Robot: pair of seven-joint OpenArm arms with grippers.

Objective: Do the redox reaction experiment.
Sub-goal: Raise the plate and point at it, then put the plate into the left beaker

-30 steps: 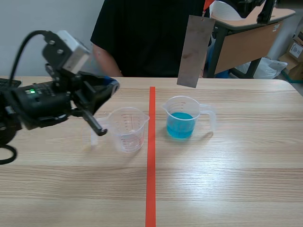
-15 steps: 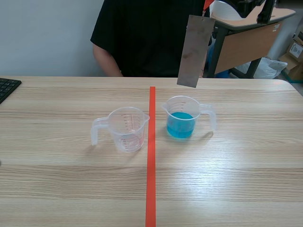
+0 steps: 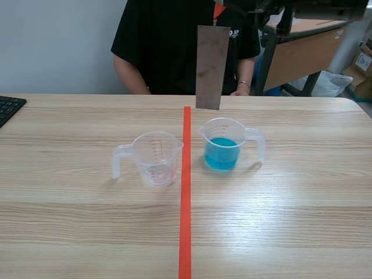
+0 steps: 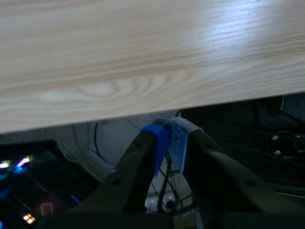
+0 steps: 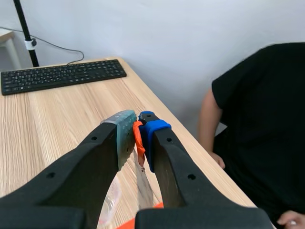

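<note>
A dull grey-brown metal plate [image 3: 209, 67] hangs upright from a small orange tag [image 3: 218, 9], high above the table, over the far end of the tape line and just left of the blue cup. My right gripper [image 5: 138, 131] is shut on that tag [image 5: 138, 141], and the plate [image 5: 144, 188] dangles below its fingers. The right arm [image 3: 302, 8] crosses the scene's top. A clear cup of blue liquid [image 3: 223, 145] stands right of the tape, and a clear measuring cup [image 3: 156, 158] left of it. My left gripper [image 4: 165, 137] is shut on nothing, out past the table's edge.
A person in a black shirt [image 3: 174, 40] sits across the table, a hand [image 3: 239, 89] at the far edge behind the plate. A black keyboard [image 3: 8, 108] lies at the far left; it also shows in the right wrist view [image 5: 62, 75]. An orange-red tape line [image 3: 185, 197] runs down the middle.
The left arm, in front of the measuring cup a second ago, has pulled back out of the scene view. The right gripper has carried the plate leftward, and it now hangs straighter.
</note>
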